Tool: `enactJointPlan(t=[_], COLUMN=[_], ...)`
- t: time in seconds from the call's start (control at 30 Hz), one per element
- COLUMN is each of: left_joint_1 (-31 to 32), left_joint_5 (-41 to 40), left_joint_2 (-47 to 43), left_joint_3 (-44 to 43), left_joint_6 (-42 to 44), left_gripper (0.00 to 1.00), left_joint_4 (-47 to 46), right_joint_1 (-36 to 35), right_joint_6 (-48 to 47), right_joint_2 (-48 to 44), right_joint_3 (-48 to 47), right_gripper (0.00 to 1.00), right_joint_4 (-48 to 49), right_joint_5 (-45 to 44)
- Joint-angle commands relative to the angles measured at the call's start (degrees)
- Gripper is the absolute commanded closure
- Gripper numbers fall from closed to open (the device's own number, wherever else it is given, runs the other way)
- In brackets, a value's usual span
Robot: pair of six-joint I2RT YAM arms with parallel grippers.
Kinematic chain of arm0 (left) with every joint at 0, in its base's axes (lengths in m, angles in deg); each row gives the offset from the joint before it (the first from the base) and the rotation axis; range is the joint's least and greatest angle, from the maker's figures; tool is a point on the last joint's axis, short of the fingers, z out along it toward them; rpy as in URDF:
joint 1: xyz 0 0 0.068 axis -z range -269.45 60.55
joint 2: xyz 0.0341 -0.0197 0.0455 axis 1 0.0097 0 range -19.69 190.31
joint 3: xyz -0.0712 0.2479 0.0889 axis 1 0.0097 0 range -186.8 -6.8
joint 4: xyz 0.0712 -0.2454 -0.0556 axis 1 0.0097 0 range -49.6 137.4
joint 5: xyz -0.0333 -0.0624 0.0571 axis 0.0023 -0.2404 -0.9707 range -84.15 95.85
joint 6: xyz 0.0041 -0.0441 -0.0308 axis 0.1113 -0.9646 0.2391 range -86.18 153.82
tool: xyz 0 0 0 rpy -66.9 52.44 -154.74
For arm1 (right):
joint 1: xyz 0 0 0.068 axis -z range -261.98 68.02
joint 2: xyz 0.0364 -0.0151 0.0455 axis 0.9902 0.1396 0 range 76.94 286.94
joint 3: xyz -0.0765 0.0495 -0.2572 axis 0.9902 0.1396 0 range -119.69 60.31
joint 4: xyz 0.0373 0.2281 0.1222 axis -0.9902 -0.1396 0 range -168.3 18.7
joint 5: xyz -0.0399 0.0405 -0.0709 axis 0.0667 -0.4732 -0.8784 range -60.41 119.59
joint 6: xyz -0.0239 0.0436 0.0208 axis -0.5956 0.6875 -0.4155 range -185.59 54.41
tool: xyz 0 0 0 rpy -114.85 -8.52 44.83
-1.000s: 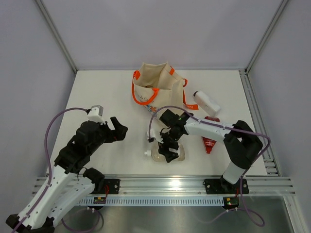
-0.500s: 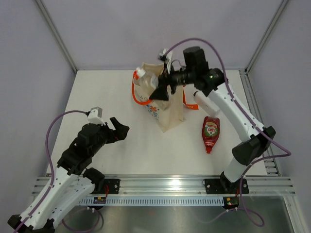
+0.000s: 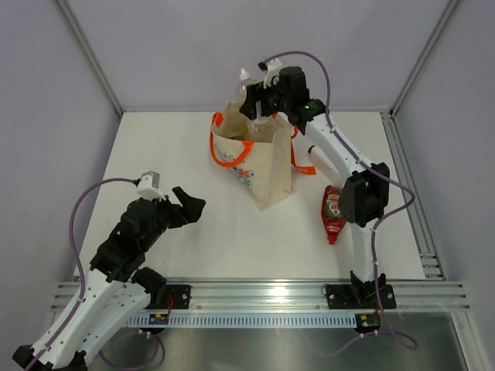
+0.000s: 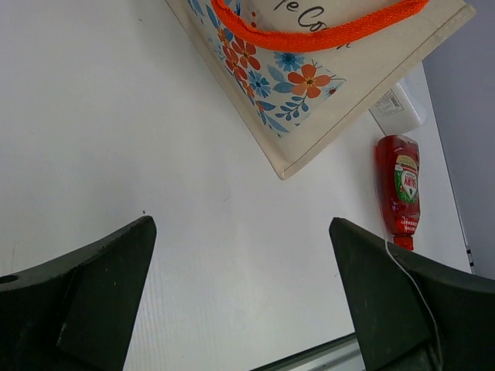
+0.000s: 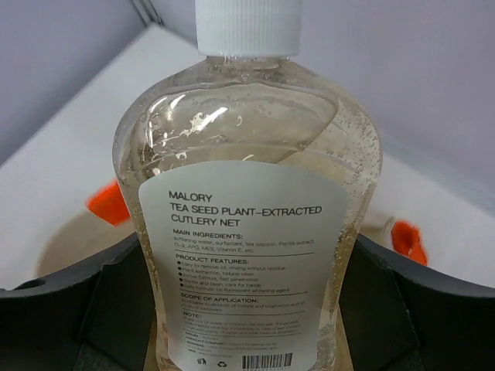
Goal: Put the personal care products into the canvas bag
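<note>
I read the clear bottle (image 5: pixel 244 255) label: "MALORY TEA SEED PLANT-EXTRACTED CUTLERY NET", then the headings "MAIN INGREDIENTS:", "PRODUCT FEATURES:", "SCOPE OF APPLICATION:", "NOTE:". The fine print is illegible. The canvas bag (image 4: pixel 325 85) shows partial lettering "le Co". The red bottle (image 4: pixel 401 189) label is too small to read.

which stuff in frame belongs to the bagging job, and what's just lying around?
Job:
- clear bottle, gripped by the right hand above the canvas bag
- red bottle and white bottle, lying on the table
- left hand, open and empty

Just there:
- purple cables
- aluminium rail
</note>
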Motion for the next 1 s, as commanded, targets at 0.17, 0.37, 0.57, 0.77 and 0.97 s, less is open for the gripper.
enactJointPlan(t=[0.17, 0.37, 0.57, 0.77, 0.97], left_joint_1=[-0.1, -0.1, -0.1, -0.1, -0.1], left_joint_5=[-0.7, 1.0, 3.0, 3.0, 0.2], left_joint_2=[-0.8, 2.0, 6.4, 5.9, 2.8], left_joint_3=[2.5, 2.6, 1.1, 1.5, 2.9], left_joint_6=[-0.3, 1.4, 3.5, 3.5, 3.4], left_gripper=[0.01, 0.01, 0.01, 0.01, 0.01], left_joint_4=[-4.4, -8.3, -10.2, -10.2, -9.0], right_joint_1=[-0.9, -1.0, -0.9, 1.4, 5.9], right_joint_6=[-7.1, -25.0, -25.6, -22.9, -19.7], right_joint_2=[-16.2, -19.1, -19.6, -16.9, -18.3], right_joint_3=[25.3, 28.8, 26.6, 15.4, 13.6], right_gripper=[0.67, 0.00, 0.01, 0.00, 0.01], right_joint_4=[16.0, -1.1, -5.1, -11.5, -15.2], right_joint_5=[20.5, 38.0, 31.1, 24.2, 16.6])
